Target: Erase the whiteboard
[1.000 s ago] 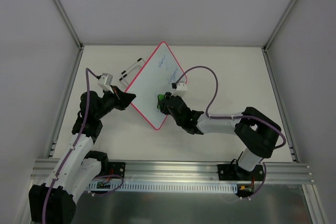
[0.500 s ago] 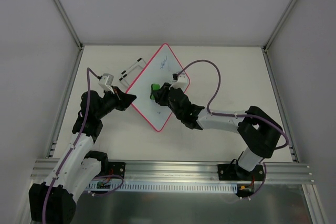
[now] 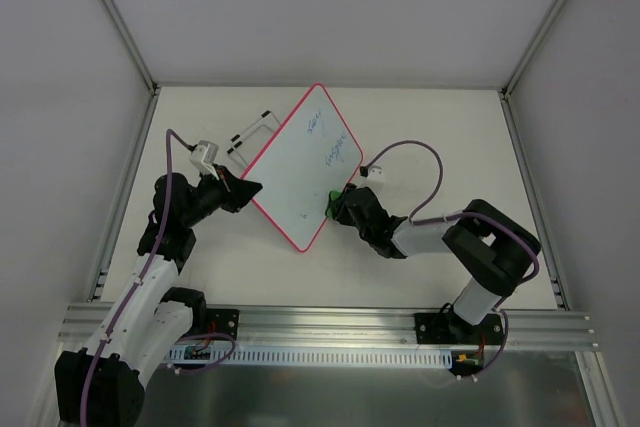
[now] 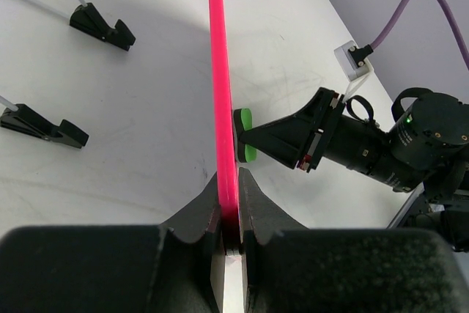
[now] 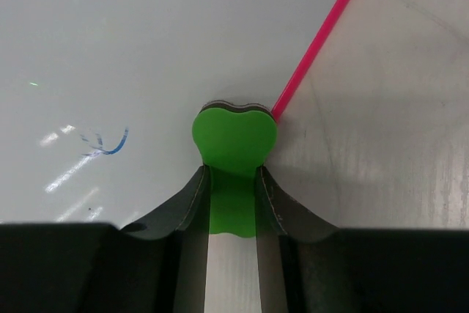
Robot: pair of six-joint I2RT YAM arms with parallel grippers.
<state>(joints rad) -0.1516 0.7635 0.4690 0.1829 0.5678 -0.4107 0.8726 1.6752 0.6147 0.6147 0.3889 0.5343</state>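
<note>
Holding whiteboard (image 3: 305,162) tilted on table (image 3: 430,137), centre, w/ left gripper (image 4: 229,214) clamped on its pink frame, lower-left edge. Pinching green eraser (image 5: 234,135) in right gripper (image 5: 233,181), pressed vs board face at lower-right edge, just beside frame. Showing blue scribbles on upper half.

Two matching arms stand on the aluminium rail (image 3: 330,325): white shells, chunky black joints. On the left arm (image 3: 150,287) a purple cable (image 3: 168,159) runs up from the rail to a small white box (image 3: 200,154). On the right arm (image 3: 420,236), its purple cable (image 3: 425,147) arcs on the far side from the rail into a white plug (image 3: 372,173). The left end effector (image 4: 229,207) and right end effector (image 5: 233,188) are matte black with angular tapered fingers. A tiny green light (image 4: 407,118) glows on the right wrist.
</note>
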